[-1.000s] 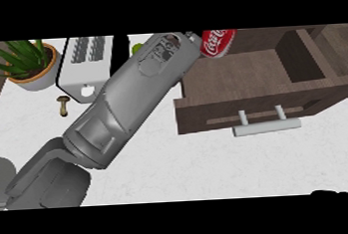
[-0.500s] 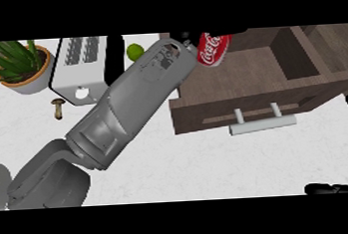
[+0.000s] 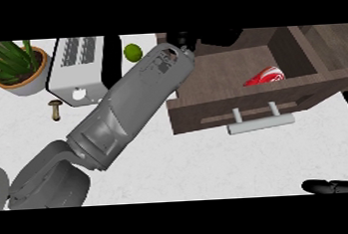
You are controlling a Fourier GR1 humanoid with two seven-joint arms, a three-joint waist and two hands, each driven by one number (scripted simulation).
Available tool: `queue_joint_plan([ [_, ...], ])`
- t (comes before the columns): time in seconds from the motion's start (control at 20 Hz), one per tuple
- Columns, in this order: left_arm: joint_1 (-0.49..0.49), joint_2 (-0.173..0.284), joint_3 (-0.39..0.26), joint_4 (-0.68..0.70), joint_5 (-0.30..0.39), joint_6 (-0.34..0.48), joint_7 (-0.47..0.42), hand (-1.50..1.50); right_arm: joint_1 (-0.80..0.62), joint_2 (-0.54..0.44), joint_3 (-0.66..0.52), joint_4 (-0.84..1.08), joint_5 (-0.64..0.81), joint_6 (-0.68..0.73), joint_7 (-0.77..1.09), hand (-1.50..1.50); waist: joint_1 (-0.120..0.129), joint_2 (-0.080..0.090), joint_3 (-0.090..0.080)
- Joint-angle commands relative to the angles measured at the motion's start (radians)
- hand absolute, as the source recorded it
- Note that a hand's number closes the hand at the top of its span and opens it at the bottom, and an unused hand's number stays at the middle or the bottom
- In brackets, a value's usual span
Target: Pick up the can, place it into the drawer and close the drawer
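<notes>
Item 1: can (image 3: 264, 76), red w/ white markings, lying tilted inside the open drawer (image 3: 227, 81), at its right-hand part near the front wall. No hand touching it.
Item 2: drawer, dark wood, pulled out; pale bar handle (image 3: 260, 123) on its front.
Item 3: left hand (image 3: 202, 37), black, at the drawer's back edge by the top of the view; fingers' state: cannot tell, mostly cut off.
Item 4: right hand (image 3: 335, 186), black fingers at lower right corner, lying straight, holding nothing.
Item 5: white tabletop (image 3: 209, 162) w/ toaster (image 3: 78, 69), potted plant (image 3: 16, 67), lime (image 3: 133, 52), mushroom (image 3: 56, 109).
</notes>
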State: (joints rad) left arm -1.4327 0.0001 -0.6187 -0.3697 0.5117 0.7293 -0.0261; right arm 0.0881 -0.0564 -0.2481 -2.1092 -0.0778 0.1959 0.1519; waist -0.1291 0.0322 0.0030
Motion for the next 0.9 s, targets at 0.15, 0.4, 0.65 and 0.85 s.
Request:
queue_joint_plan([
  [0.15, -0.005, 0.0, 0.005, 0.028, 0.045, 0.026, -0.027, -1.5, 0.032, -0.009, -0.008, -0.03, -0.011, 0.019, -0.015, -1.5, -0.006, 0.0, 0.0],
  [0.4, 0.039, 0.0, -0.03, -0.032, 0.078, 0.089, -0.052, -1.5, -0.022, -0.024, 0.015, -0.008, 0.099, -0.008, -0.061, -1.5, 0.002, 0.001, -0.001],
  [0.65, 0.028, 0.0, -0.004, -0.036, 0.123, 0.062, -0.055, -1.5, 0.003, -0.102, 0.012, -0.103, 0.197, 0.02, -0.091, -1.5, 0.014, -0.006, -0.002],
  [0.85, 0.029, 0.0, -0.002, -0.056, 0.164, 0.089, -0.065, -1.5, -0.018, -0.12, 0.064, -0.117, 0.283, 0.026, -0.127, -1.5, 0.002, -0.001, -0.001],
])
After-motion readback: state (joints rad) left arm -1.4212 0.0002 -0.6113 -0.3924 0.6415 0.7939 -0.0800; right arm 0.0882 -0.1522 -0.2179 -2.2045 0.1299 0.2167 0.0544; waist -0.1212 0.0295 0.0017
